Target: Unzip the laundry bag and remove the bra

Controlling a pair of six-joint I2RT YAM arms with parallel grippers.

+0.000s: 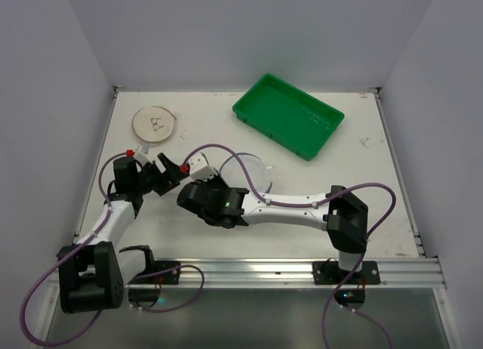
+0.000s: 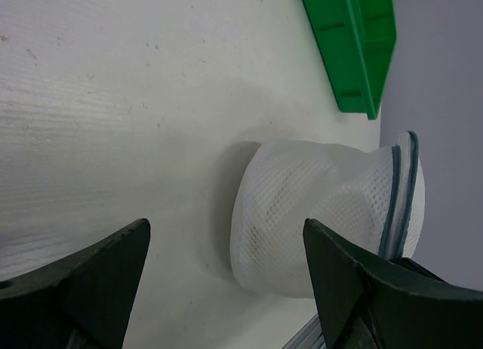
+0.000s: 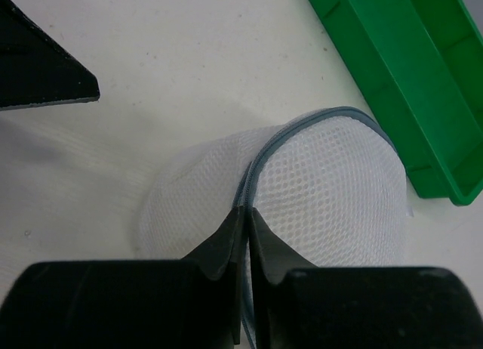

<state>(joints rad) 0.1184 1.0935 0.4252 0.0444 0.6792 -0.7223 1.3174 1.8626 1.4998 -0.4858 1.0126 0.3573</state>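
Note:
The laundry bag (image 1: 253,168), a round whitish mesh case with a thin dark zipper rim (image 3: 264,156), stands on edge on the white table. My right gripper (image 3: 247,211) is shut on that rim at the near side of the bag (image 3: 332,183). In the top view the right gripper (image 1: 231,186) sits just left of the bag. My left gripper (image 2: 226,227) is open and empty, its jaws wide apart, a short way left of the bag (image 2: 302,205) and not touching it. In the top view the left gripper (image 1: 170,171) points right. The bra is hidden; only mesh shows.
A green rectangular tray (image 1: 250,92) lies at the back right, beyond the bag, and shows in both wrist views (image 2: 362,47) (image 3: 392,69). A flat beige disc (image 1: 155,124) lies at the back left. An aluminium rail (image 1: 264,270) runs along the near table edge.

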